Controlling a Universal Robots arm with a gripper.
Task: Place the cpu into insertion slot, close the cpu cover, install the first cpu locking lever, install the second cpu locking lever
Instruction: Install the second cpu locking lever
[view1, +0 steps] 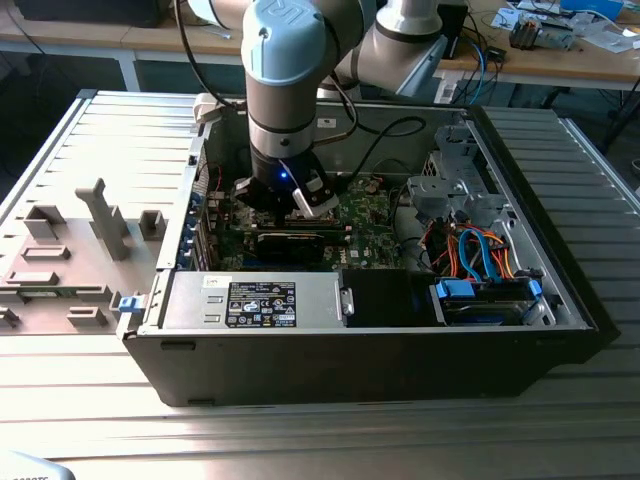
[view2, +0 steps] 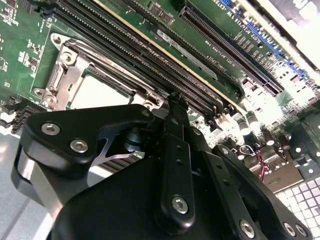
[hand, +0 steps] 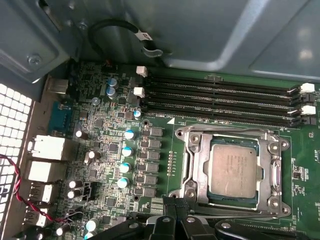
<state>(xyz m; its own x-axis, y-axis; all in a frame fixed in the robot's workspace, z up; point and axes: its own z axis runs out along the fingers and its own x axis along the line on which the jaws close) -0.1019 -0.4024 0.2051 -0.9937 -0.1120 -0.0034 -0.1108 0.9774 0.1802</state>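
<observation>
**CPU seated, cover down, end effector parked next to the socket**

Exterior view first. Looking at an open computer case (view1: 380, 370) lying on a ribbed metal desk (view1: 300, 440), with a grey parts fixture (view1: 60, 270) beside it toward the exterior view's left. Arm (view1: 285, 60) reaching straight down into the case, end effector (view1: 300, 205) low over the green board (view1: 365, 215). Can't make out the socket from here, too much arm in the way.

First wrist view next. Way better look. The cpu (hand: 235, 170) sitting flat in the insertion slot (hand: 234, 204), silvery top facing up. The cpu cover (hand: 197, 165) lying down around it, framing the chip through its window. Long black memory slots (hand: 220, 95) running just beside the socket. End effector (hand: 176, 202) right at the socket's edge, fingers (hand: 166, 220) pinched together with nothing between them. Can't tell whether it's touching the metal frame or just above it. Can't tell about the locking levers either.

Second wrist view last. Same story from the other side: the cpu (view2: 100, 92) pale and flat under the cover (view2: 65, 80), the end effector (view2: 174, 100) tip just beside the socket corner, gripping nothing.
</observation>
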